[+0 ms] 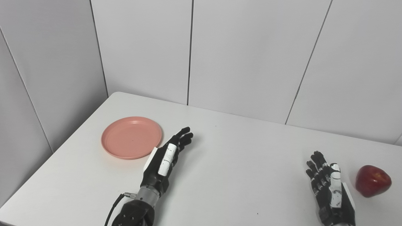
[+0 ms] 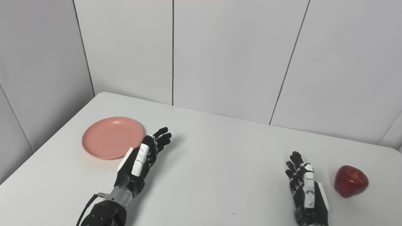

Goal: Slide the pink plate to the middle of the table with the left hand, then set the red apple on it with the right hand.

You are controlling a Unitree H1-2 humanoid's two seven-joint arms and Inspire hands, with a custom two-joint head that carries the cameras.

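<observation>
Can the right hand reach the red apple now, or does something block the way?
Probably yes. The red apple lies on the bare table just beside the open right hand, on its outer side, with nothing between them. The hand does not touch it yet.

My left hand (image 1: 165, 157) hangs open just beside the pink plate (image 1: 131, 137), on its right rim, nothing between us. The plate lies near the desk's (image 1: 238, 150) far left corner. From it toward the middle the desk lies bare, a free lane. My right hand (image 1: 329, 186) is open near the front right edge, the red apple (image 1: 372, 181) just beside it, unblocked.
</observation>
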